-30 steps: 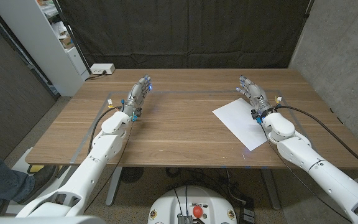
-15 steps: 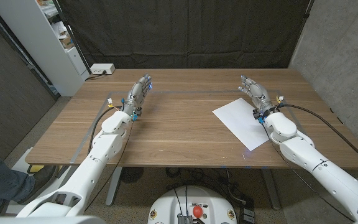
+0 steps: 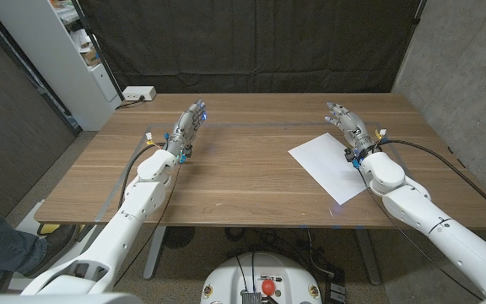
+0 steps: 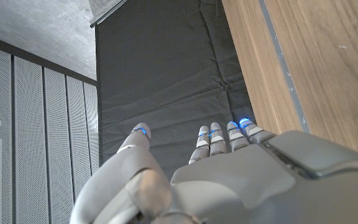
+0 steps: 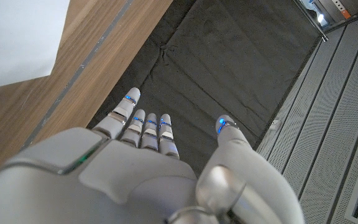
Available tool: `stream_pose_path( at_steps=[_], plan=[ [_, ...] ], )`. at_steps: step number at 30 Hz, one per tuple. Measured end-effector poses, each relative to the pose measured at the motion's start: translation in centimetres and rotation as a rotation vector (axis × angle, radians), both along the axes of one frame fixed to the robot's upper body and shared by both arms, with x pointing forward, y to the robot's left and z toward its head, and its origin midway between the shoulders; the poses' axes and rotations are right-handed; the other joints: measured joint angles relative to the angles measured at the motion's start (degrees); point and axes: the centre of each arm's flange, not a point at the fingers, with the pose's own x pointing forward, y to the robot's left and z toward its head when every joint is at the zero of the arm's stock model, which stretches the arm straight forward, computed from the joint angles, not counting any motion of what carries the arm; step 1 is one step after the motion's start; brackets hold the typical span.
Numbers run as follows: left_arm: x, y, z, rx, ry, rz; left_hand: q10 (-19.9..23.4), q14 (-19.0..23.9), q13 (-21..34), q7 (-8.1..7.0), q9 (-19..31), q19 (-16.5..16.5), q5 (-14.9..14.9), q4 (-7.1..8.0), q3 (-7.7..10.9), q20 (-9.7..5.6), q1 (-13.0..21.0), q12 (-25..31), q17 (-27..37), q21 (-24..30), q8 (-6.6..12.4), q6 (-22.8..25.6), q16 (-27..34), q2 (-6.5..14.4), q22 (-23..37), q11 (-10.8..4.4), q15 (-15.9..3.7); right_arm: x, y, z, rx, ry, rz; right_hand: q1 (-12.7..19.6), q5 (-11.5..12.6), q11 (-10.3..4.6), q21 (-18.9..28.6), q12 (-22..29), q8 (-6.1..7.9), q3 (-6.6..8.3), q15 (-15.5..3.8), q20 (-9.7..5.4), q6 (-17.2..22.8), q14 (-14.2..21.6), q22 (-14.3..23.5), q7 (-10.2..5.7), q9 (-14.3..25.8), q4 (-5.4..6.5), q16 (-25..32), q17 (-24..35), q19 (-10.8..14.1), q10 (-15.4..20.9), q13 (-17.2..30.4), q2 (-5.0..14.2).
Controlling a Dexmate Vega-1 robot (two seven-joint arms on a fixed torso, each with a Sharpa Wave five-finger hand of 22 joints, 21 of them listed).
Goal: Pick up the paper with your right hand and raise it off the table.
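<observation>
So, head view first: the paper (image 3: 331, 165) is lying flat on the wooden table (image 3: 243, 177), over on the robot's right side, turned at an angle with one corner close to the near edge. The right robot hand (image 3: 349, 131) sits at the sheet's far edge, fingers stretched out and together, holding nothing. I'd guess it's parked there because a flat sheet gives nothing to grab from above, so working in from an edge makes sense. The left robot hand (image 3: 187, 128) is well apart on the other side, fingers straight and empty too, looking like it's just staying out of the way since the task only wants the right one. There's a small white box (image 3: 137, 94) at the far left corner of the table.

Left wrist view: left robot hand seen from the palm side, fingers extended, thumb spread, nothing in it, the table beside it.

Right wrist view: right robot hand (image 5: 148, 168) is open, fingers together and straight, thumb splayed wide. A corner of the paper (image 5: 17, 37) lies off to one side of the fingers, not under them, so no grasp yet as far as I can judge.
</observation>
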Motion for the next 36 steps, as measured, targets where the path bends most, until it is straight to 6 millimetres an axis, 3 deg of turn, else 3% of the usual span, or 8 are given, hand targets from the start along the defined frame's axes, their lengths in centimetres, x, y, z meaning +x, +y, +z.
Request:
stream_pose_path(
  at_steps=[36],
  plan=[
    [-0.5, -0.3, 0.0, 0.01, 0.002, 0.024, 0.0, 0.0, 0.0, 0.0, 0.0, -0.2, 0.0, -0.6, -0.13, 0.21, -0.2, 0.0, 0.0, 0.0, 0.0, 0.0, 0.0, 0.2, 0.0, -0.01, 0.0, -2.4, 0.5, 0.9, -0.138, -0.056, -0.06, 0.3, 0.0, -0.2, -0.7, 0.0, 0.0, -0.48, -0.31, -0.21, 0.1, -0.3, 0.0, -0.52, -0.3, -0.47, 0.0, -0.8, 0.2, 0.2, 0.0, 0.31]
  ],
)
